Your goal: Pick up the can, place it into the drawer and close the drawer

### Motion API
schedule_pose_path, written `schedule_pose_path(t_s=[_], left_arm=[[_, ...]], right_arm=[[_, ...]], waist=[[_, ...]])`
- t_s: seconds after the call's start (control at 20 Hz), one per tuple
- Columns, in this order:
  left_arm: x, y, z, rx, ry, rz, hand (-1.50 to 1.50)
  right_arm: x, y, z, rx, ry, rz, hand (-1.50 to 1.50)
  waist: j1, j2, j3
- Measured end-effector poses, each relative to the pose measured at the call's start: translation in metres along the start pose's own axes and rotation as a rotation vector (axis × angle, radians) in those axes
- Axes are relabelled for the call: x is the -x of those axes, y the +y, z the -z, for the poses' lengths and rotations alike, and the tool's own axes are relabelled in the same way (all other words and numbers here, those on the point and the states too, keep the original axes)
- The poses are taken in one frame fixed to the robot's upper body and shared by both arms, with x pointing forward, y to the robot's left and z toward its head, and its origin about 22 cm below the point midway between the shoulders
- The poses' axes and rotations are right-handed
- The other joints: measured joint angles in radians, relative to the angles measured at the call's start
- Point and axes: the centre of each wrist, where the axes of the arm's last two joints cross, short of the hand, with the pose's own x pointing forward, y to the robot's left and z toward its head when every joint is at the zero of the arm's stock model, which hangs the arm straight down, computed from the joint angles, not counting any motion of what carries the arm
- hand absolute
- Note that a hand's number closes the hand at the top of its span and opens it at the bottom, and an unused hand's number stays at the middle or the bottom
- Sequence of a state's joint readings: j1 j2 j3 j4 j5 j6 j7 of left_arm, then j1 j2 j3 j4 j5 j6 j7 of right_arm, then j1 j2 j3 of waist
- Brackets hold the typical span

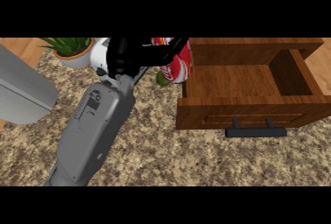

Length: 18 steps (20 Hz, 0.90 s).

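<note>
My left hand (138,53) is at the top middle, its black fingers curled round a red can (179,66) with white lettering. The fingers hide the can's upper part. The can hangs tilted just left of the open wooden drawer (194,111), close to its left wall. The drawer's inside shows bare wood and nothing in it. A dark bar handle (256,131) sticks out from the drawer's front panel. My left forearm (97,127) runs up from the lower left edge. My right hand does not show.
A small green object (161,78) lies on the speckled counter (194,162) just below the can. A potted plant (72,51) stands at the top left. A large grey shape (24,89) fills the left edge.
</note>
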<state>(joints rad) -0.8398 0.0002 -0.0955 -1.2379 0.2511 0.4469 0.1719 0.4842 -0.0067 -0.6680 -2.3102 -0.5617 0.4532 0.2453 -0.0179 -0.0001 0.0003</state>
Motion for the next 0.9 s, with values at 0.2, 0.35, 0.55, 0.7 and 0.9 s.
schedule_pose_path(t_s=[0.2, 0.35, 0.55, 0.7, 0.9], left_arm=[[-0.012, -0.022, 0.011, 0.005, -0.003, 0.012, 1.50], [-0.015, -0.032, 0.020, 0.007, -0.008, 0.023, 1.50], [-0.016, -0.048, 0.030, 0.010, -0.006, 0.030, 1.50], [-0.019, -0.061, 0.033, 0.016, 0.003, 0.034, 1.50], [-0.024, -0.078, 0.038, 0.020, 0.011, 0.048, 1.50]], right_arm=[[0.004, 0.000, 0.004, 0.001, 0.000, -0.001, -1.50], [0.004, -0.001, 0.007, -0.006, -0.005, -0.005, -1.50], [0.002, -0.001, 0.010, -0.007, -0.011, -0.007, -1.50], [0.006, -0.001, 0.010, -0.015, -0.008, -0.008, -1.50], [0.004, -0.001, 0.014, -0.020, -0.012, -0.010, -1.50]], waist=[[0.000, 0.001, 0.000], [-0.003, 0.002, 0.000], [-0.009, 0.003, 0.000], [-0.011, 0.003, 0.000], [-0.015, 0.004, 0.000]])
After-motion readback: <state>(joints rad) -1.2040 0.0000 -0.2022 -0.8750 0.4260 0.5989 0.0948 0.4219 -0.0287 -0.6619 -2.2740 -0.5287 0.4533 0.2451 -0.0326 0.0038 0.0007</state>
